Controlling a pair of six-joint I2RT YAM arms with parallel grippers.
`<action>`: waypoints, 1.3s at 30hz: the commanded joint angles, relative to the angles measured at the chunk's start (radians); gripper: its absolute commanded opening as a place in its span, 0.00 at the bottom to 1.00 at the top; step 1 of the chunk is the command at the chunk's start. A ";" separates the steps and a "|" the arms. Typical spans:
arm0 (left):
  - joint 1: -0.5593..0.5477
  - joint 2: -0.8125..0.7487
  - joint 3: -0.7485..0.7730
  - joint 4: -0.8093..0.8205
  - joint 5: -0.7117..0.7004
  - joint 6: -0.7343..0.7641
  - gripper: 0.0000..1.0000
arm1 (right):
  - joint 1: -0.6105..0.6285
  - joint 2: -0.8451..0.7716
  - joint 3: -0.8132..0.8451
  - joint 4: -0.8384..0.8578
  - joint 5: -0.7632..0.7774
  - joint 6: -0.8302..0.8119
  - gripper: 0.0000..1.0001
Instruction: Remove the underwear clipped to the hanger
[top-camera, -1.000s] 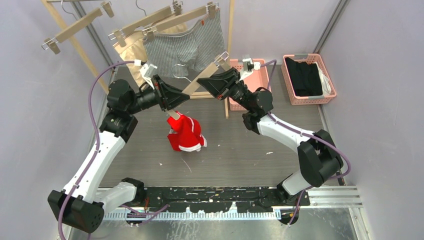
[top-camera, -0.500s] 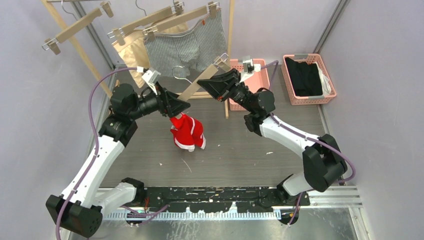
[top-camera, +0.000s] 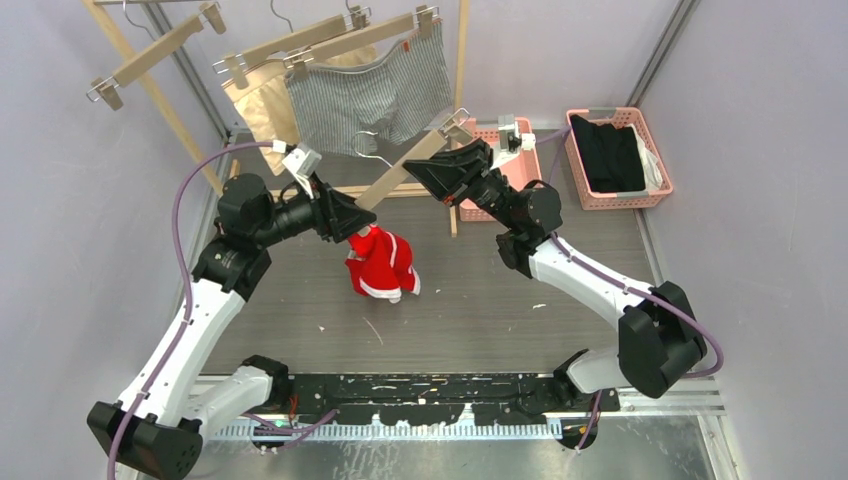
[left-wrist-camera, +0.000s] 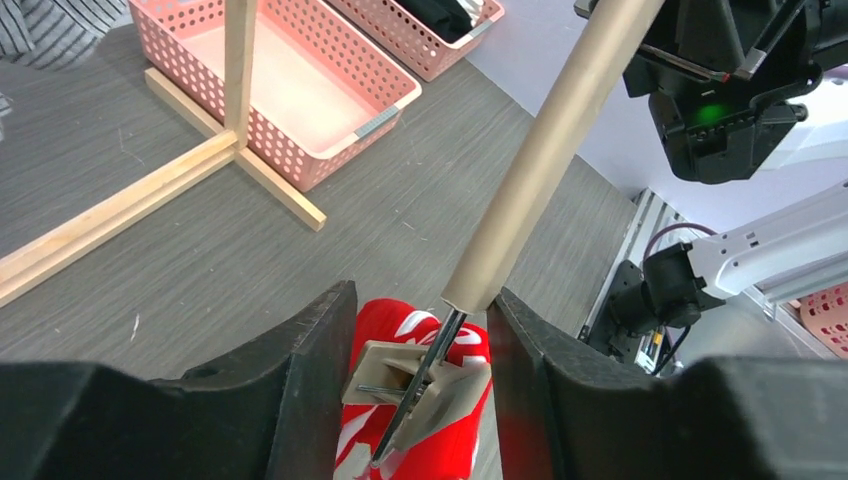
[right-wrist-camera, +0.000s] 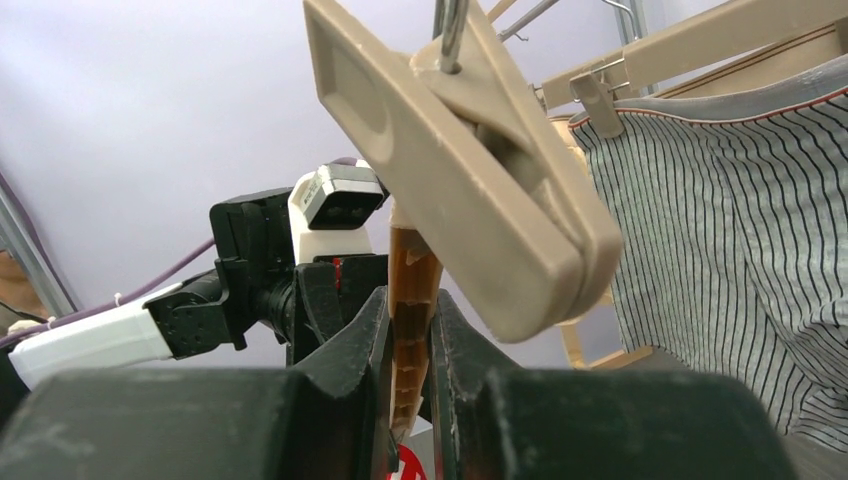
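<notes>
unclipping the red underwear (top-camera: 382, 265) from the hanger (top-camera: 395, 180)
right gripper (top-camera: 420, 172) clamps the hanger; left gripper (left-wrist-camera: 425, 330), apart around the clip (left-wrist-camera: 418, 385), should probably squeeze it open next.

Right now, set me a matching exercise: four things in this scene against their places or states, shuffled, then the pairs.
1 red underwear
2 pinstriped boxer briefs
3 black clothing
4 right gripper

A in the right-hand pink basket
B shut on the wooden hanger
C clipped to a hanger on the rack
D under the left gripper

Pairs: 1-D, 2-C, 3-A, 4-B
</notes>
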 joint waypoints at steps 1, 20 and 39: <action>-0.002 -0.027 0.005 -0.002 0.023 0.025 0.43 | 0.004 -0.052 0.016 0.048 0.025 -0.007 0.01; -0.002 0.006 0.048 0.135 0.082 -0.052 0.54 | 0.013 -0.069 0.006 0.020 0.022 -0.014 0.01; -0.002 -0.034 0.127 0.004 0.050 0.000 0.00 | 0.019 -0.082 -0.025 -0.075 0.059 -0.076 0.36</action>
